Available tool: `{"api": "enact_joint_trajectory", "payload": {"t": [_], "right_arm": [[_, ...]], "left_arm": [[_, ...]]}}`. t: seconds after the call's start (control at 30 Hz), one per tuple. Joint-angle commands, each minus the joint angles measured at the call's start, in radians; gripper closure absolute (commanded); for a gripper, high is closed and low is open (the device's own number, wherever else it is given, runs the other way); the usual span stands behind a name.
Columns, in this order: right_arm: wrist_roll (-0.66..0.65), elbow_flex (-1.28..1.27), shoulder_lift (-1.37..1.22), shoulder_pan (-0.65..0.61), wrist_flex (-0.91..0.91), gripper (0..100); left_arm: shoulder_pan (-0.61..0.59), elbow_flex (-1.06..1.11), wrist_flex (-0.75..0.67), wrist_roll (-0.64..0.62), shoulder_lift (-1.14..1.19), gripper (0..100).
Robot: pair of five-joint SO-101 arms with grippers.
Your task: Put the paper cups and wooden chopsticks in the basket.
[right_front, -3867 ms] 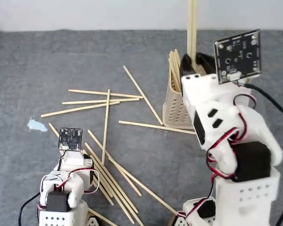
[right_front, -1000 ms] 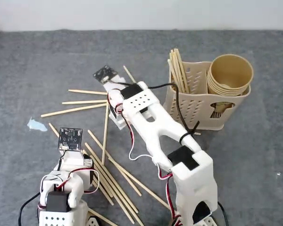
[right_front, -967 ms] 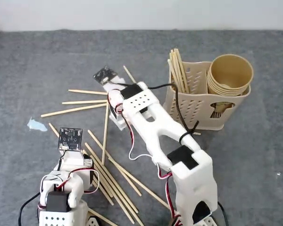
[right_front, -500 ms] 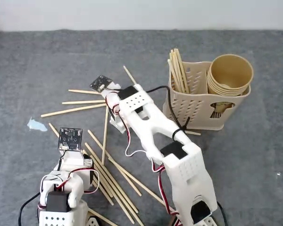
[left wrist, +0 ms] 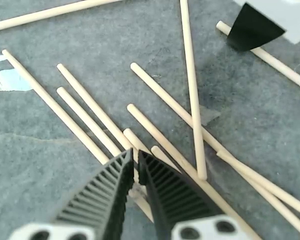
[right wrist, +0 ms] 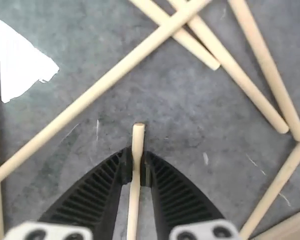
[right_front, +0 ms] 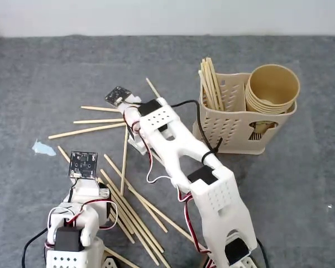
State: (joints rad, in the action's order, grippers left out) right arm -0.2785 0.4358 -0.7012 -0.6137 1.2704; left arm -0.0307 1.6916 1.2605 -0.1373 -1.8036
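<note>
The right arm (right_front: 178,148) stretches from the near right edge across to the middle of the grey cloth (right_front: 44,72), its wrist low over the scattered sticks left of the basket (right_front: 234,125). In the right wrist view the right gripper (right wrist: 135,155) is clamped on a single chopstick (right wrist: 138,131), which lies along the line of the jaws with its blunt end poking just past the fingertips, close above the cloth; other sticks cross the cloth beyond it. The left arm (right_front: 78,220) sits folded at the near left corner, and the left gripper (left wrist: 135,156) hangs with its ribbed jaws drawn almost together, holding nothing, just over the ends of several loose chopsticks (left wrist: 90,101) that lie side by side on a slant. More of these fan out on the cloth to the left of the right arm and run in a bundle towards the near edge. The beige perforated basket stands upright at the far right; a stack of nested paper cups (right_front: 273,89) fills its right compartment, and a bunch of chopsticks in the basket (right_front: 209,84) stands in its left one, leaning slightly left. A small blue scrap (right_front: 43,148) lies on the cloth at the left, well apart from both arms
</note>
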Motion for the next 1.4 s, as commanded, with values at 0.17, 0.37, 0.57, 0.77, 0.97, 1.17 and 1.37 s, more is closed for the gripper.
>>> {"api": "enact_joint_trajectory", "payload": {"t": [0.17,0.37,0.57,0.77,0.97,1.17,1.37], "right_arm": [[0.135,0.407,0.007,0.035,0.127,99.1],[0.222,0.476,0.005,0.042,0.041,99.1],[0.384,0.480,-0.062,0.058,-0.030,98.7],[0.422,0.482,-0.163,0.058,-0.087,98.6],[0.422,0.482,-0.179,0.051,-0.068,89.1],[0.423,0.482,-0.174,0.008,0.016,82.4],[0.422,0.477,-0.186,-0.042,0.027,73.2]], "left_arm": [[0.000,-0.008,0.003,-0.011,-0.017,99],[0.000,-0.008,0.003,-0.011,-0.017,99],[0.000,-0.008,0.003,-0.011,-0.017,99],[0.000,-0.008,0.003,-0.011,-0.017,99],[0.000,-0.008,0.003,-0.011,-0.017,99],[0.000,-0.008,0.003,-0.011,-0.017,99],[0.000,-0.008,0.003,-0.011,-0.017,99]]}}
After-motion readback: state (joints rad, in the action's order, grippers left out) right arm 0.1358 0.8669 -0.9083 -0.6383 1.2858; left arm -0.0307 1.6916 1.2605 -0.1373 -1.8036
